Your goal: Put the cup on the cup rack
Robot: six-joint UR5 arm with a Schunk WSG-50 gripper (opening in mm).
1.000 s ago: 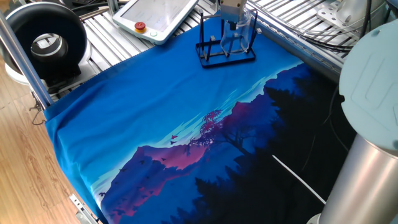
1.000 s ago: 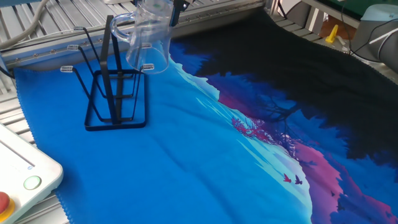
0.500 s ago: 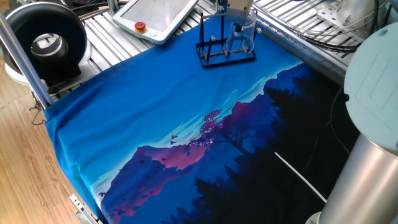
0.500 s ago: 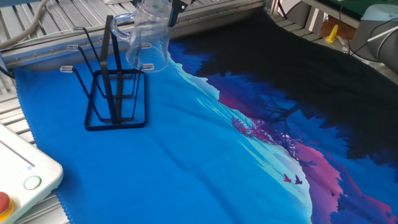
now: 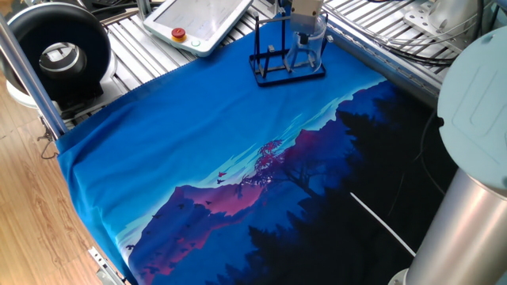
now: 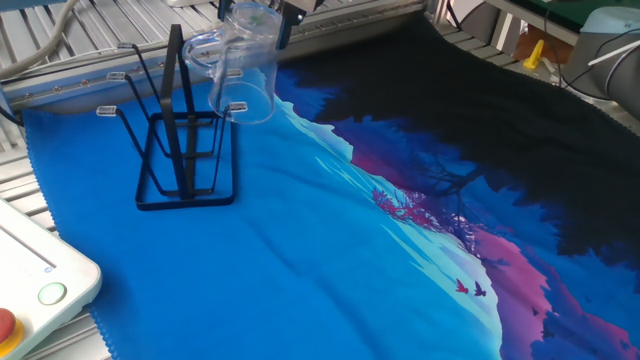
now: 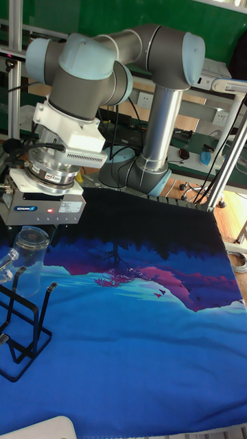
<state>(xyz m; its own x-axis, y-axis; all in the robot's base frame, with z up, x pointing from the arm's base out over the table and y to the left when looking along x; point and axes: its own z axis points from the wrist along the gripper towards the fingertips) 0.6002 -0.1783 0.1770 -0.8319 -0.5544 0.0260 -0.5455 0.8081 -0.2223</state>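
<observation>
Overhead, arm bent down, pincer [image 7: 31, 230] clamped on cup [image 6: 245, 75], inverted over cup rack [image 6: 180, 140]

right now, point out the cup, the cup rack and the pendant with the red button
cup [image 6: 245, 70], the other fixed view, clear side wall
cup rack [image 6: 186, 201], the other fixed view, front base bar
pendant [image 5: 202, 17], one fixed view, screen

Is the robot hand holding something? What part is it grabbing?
Yes, the gripper holds the clear glass cup upside down by its thick base, at the top. The cup hangs over the black cup rack. Its fingertips are hard to see.
</observation>
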